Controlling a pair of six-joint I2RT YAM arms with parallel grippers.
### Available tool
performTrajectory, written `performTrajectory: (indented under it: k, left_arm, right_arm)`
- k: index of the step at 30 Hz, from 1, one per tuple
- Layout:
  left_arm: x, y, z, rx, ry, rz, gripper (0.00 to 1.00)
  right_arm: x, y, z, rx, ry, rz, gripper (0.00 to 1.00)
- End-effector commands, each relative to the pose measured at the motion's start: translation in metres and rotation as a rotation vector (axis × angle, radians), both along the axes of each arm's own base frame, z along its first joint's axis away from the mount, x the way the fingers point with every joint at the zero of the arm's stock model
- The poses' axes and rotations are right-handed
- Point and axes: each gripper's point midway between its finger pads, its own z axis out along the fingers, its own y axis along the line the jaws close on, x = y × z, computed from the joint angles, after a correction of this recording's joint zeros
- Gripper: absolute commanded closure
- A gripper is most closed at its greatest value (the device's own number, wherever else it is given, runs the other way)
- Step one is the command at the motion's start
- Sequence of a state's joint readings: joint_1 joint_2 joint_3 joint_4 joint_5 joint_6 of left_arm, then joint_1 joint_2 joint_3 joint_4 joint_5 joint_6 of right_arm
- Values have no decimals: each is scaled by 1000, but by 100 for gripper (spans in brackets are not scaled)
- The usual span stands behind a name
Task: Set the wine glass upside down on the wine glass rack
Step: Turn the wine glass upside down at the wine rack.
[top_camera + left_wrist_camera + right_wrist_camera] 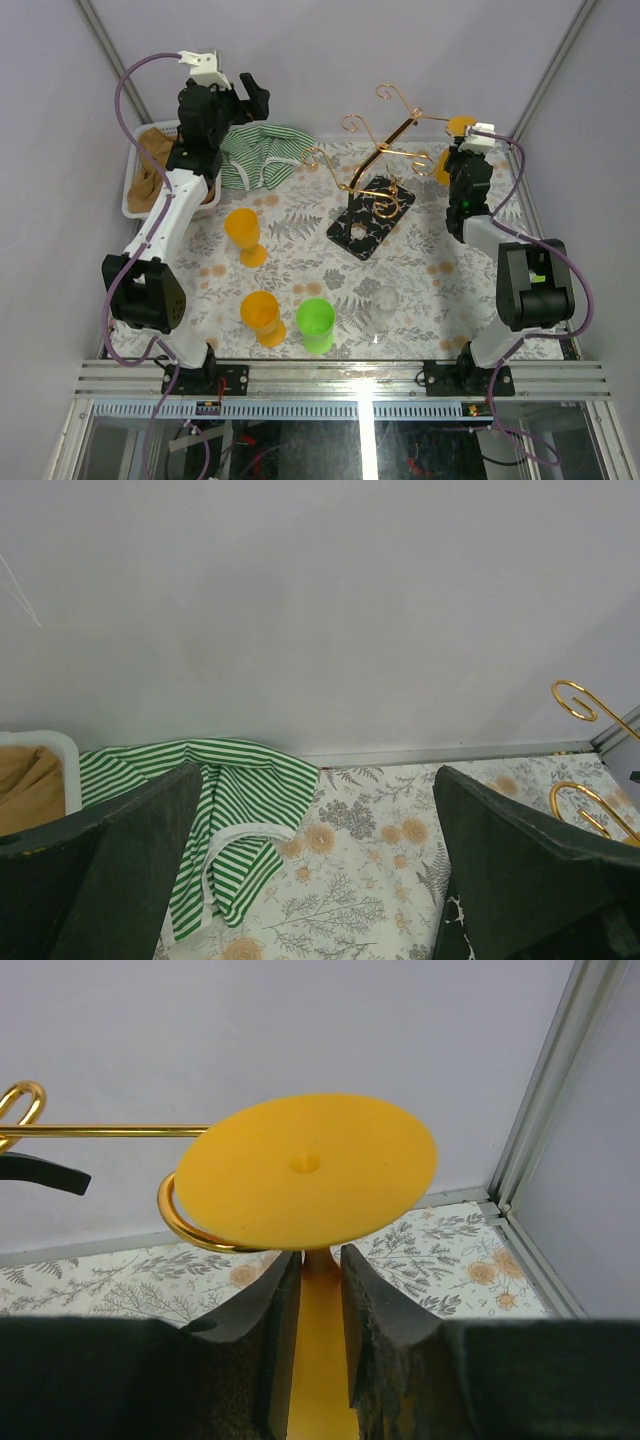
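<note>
From my seat I read no lettering in any of the 3 views; the only prints are the leaf-and-flower pattern on the table cover and the pale floral motif on the black base of the wine glass rack. The right gripper is clamped on the stem of the orange wine glass, which hangs upside down with its round foot uppermost, raised over the far right of the table beside the outer end of the rack's upper arm. Only the right wrist view shows the detail: a gold hook curls in under the foot and toward the stem, and both fingers press the stem just below it; I cannot tell whether the foot bears on the wire. The overhead view adds what the wrist cannot: the rack leans toward the far right, and the glass is well above the table cover. The left gripper is raised at the far left with its fingers spread wide and nothing between them. Its camera looks down on a green striped cloth, a corner of the white basket and 2 gold curls of the rack at the right edge. Overhead alone shows an orange goblet, an orange cup and a green cup standing near the arms' bases.
</note>
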State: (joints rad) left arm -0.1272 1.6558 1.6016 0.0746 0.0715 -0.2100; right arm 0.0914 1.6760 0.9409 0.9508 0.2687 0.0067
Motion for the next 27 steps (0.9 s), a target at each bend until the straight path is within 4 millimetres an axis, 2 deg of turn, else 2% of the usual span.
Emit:
performTrajectory:
  k: [1, 9, 21, 27]
  left_arm:
    - [2, 3, 16, -19, -62, -1, 0]
    - [-4, 5, 16, -23, -62, 3, 0]
    - [-16, 9, 18, -19, -60, 14, 0]
    - [-20, 9, 16, -8, -47, 10, 0]
  right_arm:
    - [-15, 0, 40, -12, -92, 9, 72]
    - [-39, 16, 44, -24, -78, 101, 70]
    - [-71, 39, 26, -21, -19, 175, 68]
    - [-99, 46, 34, -26, 25, 211, 66]
